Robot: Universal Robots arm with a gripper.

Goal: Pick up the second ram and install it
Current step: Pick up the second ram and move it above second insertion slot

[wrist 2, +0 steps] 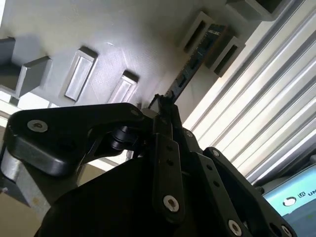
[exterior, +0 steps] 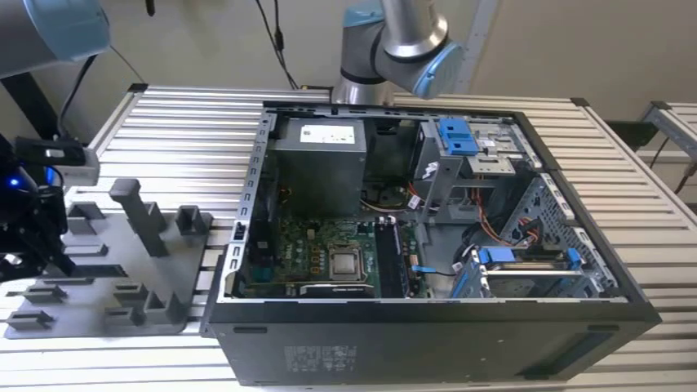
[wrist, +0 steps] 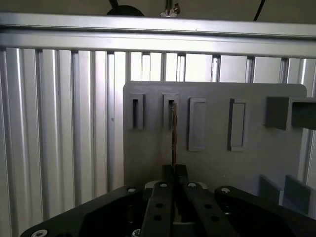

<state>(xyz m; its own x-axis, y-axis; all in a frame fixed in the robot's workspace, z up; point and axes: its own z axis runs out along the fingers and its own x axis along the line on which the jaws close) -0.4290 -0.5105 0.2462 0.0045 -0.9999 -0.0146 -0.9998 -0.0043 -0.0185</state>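
The second ram (wrist: 174, 133) is held on its edge above the grey holder tray (wrist: 217, 163), its far end clear of the holder blocks (wrist: 170, 111). In the second wrist view the ram (wrist 2: 195, 57) is a thin dark strip with chips, running towards my fingers. My gripper (wrist: 175, 170) is shut on the ram's near end in both wrist views (wrist 2: 163, 102). In the exterior view the gripper (exterior: 24, 249) hangs over the tray (exterior: 109, 290) at that view's left.
An open computer case (exterior: 436, 327) lies on the slatted metal table (exterior: 175, 139), to the exterior view's right of the tray. Inside are the motherboard (exterior: 316, 245) with a silver processor (exterior: 346, 263), blue drive brackets (exterior: 458, 135) and cables. Tall grey blocks (exterior: 142, 216) rise from the tray.
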